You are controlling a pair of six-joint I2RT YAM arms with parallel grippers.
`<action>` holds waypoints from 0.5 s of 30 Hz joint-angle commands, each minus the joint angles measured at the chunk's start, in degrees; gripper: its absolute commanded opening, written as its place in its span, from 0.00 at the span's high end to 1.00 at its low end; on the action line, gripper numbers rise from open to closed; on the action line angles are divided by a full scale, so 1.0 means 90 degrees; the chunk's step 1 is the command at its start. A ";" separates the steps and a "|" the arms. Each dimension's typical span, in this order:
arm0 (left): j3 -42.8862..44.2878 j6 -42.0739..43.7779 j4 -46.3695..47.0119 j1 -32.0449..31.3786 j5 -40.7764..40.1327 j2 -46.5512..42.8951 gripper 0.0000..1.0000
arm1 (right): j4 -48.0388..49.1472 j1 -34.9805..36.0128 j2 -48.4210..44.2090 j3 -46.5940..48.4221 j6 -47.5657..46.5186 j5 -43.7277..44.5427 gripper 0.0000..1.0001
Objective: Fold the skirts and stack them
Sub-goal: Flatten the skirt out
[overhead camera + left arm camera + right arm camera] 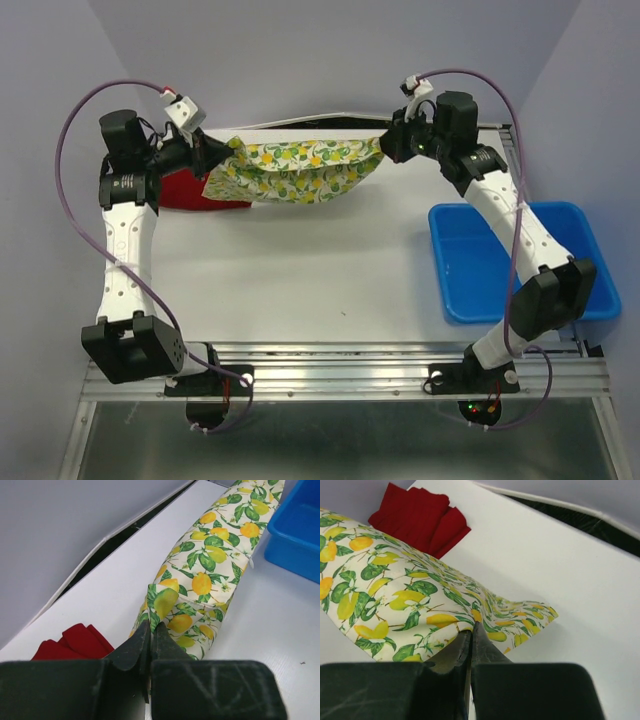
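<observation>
The lemon-print skirt [300,170] hangs stretched between my two grippers above the far part of the table. My left gripper [222,150] is shut on its left end [165,600]. My right gripper [388,140] is shut on its right end [420,600]. The skirt sags in the middle. The red skirt [200,190] lies folded on the table at the far left, below my left gripper; it also shows in the left wrist view [75,642] and in the right wrist view [420,517].
A blue plastic bin [520,260] stands at the right side of the table, under my right arm; its corner shows in the left wrist view [300,530]. The table's far edge [330,118] runs just behind the skirt.
</observation>
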 commanded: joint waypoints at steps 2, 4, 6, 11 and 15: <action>-0.0310 0.0276 -0.0527 0.0068 0.0343 -0.0873 1.00 | -0.0881 -0.0056 -0.0927 -0.0094 0.0483 -0.0664 0.99; -0.0534 0.0140 -0.0674 0.0077 0.0324 -0.1235 1.00 | -0.0990 -0.0056 -0.1415 -0.0231 0.0638 -0.0772 0.99; -0.0662 -0.0123 -0.0801 0.0077 0.0256 -0.1792 1.00 | -0.1087 -0.0056 -0.1728 -0.0388 0.0980 -0.0831 0.99; -0.0867 -0.0621 -0.1085 0.0068 -0.0299 -0.2419 1.00 | -0.1321 -0.0056 -0.2141 -0.0535 0.1742 -0.0704 0.99; -0.0907 -0.1188 -0.0939 0.0009 -0.0964 -0.1545 0.99 | -0.1556 -0.0056 -0.0971 -0.0282 0.1879 -0.0343 0.99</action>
